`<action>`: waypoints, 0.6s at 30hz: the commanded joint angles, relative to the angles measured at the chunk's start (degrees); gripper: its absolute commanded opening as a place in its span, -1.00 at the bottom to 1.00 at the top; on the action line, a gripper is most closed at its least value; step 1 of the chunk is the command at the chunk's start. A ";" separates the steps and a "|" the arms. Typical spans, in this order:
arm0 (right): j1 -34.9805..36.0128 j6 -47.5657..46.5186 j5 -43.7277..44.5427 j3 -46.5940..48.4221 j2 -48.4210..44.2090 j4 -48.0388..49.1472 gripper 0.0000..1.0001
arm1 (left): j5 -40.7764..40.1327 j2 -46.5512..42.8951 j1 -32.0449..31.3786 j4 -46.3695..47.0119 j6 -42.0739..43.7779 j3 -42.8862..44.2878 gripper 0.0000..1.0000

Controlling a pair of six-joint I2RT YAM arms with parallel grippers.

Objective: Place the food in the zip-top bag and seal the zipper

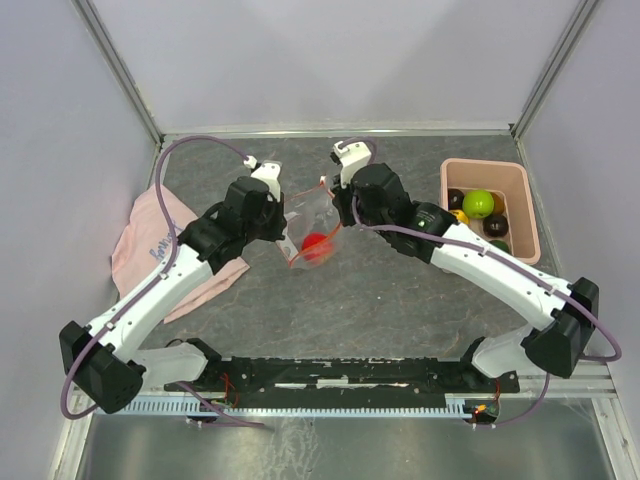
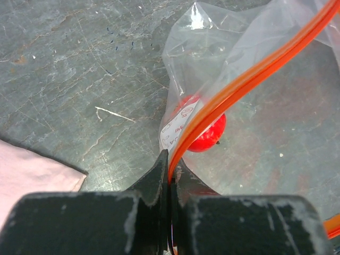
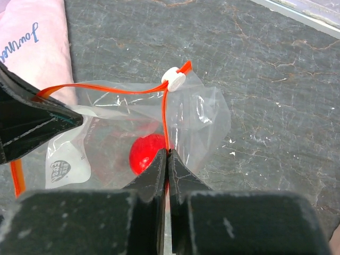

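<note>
Zip-top bag [image 1: 318,222] mid-desk [image 1: 400,300], stretched between both hands. Red food [image 3: 144,153] inside bag. Left hand [image 2: 170,162] pressed together, pinching zipper [image 2: 241,82] partway along one side. Right hand [image 3: 167,156] pinching zipper strip near white slider [image 3: 173,78]. Other food [image 1: 478,203] in pink bin [image 1: 482,164] far right. Pink cloth [image 1: 140,240] on left.

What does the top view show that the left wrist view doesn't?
Only the top view: the bin holding more food, and the right arm. Only the left wrist view: the left gripper shut on the zipper, seen close, and the white label on the bag. Both: the bag, one red food inside it, and the pink cloth.
</note>
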 commanded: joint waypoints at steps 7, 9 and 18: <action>-0.23 4.13 4.37 1.03 3.85 -1.46 -0.15 | 4.19 -3.24 -0.02 5.46 1.40 -1.56 -0.95; -0.24 4.61 4.16 1.56 4.90 -1.99 -0.08 | 4.61 -2.97 -0.02 5.48 1.32 -1.60 -0.95; -0.12 4.18 6.18 2.93 5.90 -3.12 -0.93 | 3.96 -3.59 0.03 5.17 1.58 -1.48 -0.95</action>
